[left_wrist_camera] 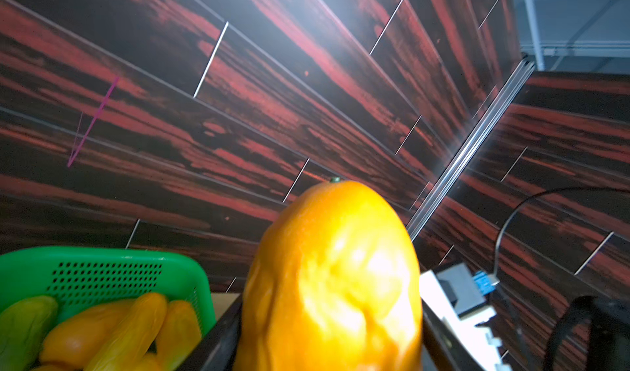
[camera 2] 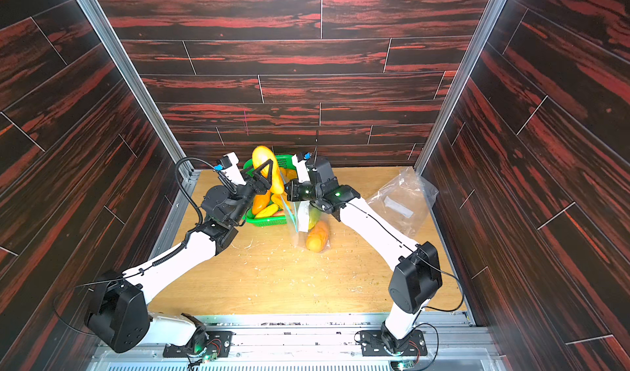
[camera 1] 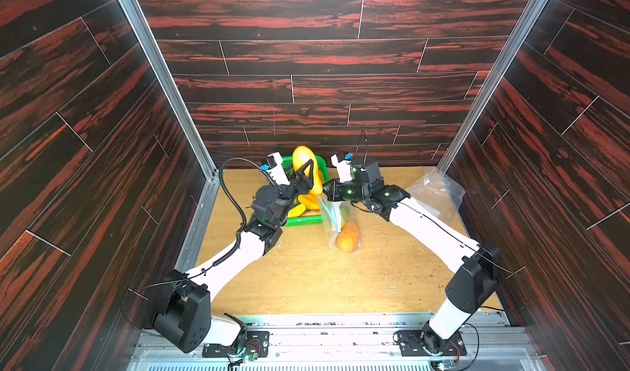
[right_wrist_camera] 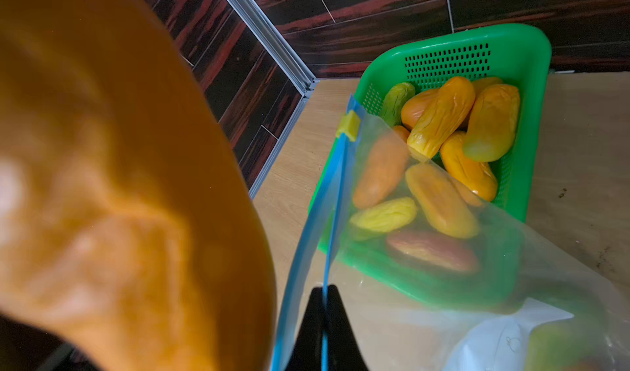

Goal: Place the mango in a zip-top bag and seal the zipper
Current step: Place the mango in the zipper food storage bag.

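A large yellow-orange mango is held up above the green basket, with my left gripper shut on its lower part. In the left wrist view the mango fills the space between both fingers. My right gripper is shut on the blue zipper edge of the clear zip-top bag. The bag hangs down to the table. Its two zipper strips stand slightly apart, and the yellow slider sits at the far end. An orange mango lies in the bag's bottom.
The basket holds several yellow, orange and green mangoes and stands by the back wall, just left of the bag. A second clear bag lies crumpled at the table's right rear. Dark walls close in on three sides.
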`<state>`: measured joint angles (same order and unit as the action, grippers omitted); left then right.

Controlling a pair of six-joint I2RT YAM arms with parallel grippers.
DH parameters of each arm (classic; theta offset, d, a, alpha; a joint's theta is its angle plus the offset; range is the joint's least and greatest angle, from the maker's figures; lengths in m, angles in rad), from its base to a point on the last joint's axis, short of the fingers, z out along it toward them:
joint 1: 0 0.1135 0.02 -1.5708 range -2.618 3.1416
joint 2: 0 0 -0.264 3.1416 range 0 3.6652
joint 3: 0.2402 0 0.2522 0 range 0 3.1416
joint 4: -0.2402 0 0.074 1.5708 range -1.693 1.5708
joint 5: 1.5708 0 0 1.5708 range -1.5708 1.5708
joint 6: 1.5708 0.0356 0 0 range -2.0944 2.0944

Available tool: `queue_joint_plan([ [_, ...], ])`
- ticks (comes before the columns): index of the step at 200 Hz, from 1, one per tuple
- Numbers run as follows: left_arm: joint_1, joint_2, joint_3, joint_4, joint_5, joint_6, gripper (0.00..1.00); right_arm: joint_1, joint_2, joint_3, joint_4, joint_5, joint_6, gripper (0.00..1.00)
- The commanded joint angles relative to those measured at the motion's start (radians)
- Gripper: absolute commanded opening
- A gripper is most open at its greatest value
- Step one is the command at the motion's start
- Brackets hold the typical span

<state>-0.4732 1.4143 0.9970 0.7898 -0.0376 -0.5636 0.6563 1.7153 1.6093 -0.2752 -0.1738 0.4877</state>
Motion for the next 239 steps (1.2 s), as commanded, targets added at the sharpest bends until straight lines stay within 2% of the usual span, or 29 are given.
queue_joint_plan([
  [1, -0.005, 0.004, 0.001, 0.116, 0.034, -0.013, 0.00, -0.008, 0.024, 0.009, 0.009, -0.029, 0.022, 0.00],
  [37, -0.016, 0.056, -0.002, 0.166, 0.094, 0.011, 0.00, -0.021, 0.001, 0.007, 0.018, -0.074, 0.052, 0.00],
  [86, -0.022, 0.130, -0.017, 0.318, 0.190, 0.009, 0.00, -0.065, -0.033, 0.006, 0.015, -0.167, 0.147, 0.00],
  [117, -0.028, 0.144, -0.021, 0.324, 0.237, 0.045, 0.00, -0.086, -0.043, 0.015, -0.003, -0.167, 0.170, 0.00],
  [155, -0.041, 0.156, -0.023, 0.310, 0.286, 0.106, 0.00, -0.088, -0.032, 0.053, -0.029, -0.230, 0.196, 0.00],
  [210, -0.068, 0.161, -0.044, 0.267, 0.289, 0.212, 0.00, -0.089, -0.047, 0.076, -0.050, -0.214, 0.217, 0.00],
  [239, -0.074, 0.171, -0.059, 0.288, 0.273, 0.222, 0.00, -0.090, -0.056, 0.085, -0.053, -0.200, 0.226, 0.00],
])
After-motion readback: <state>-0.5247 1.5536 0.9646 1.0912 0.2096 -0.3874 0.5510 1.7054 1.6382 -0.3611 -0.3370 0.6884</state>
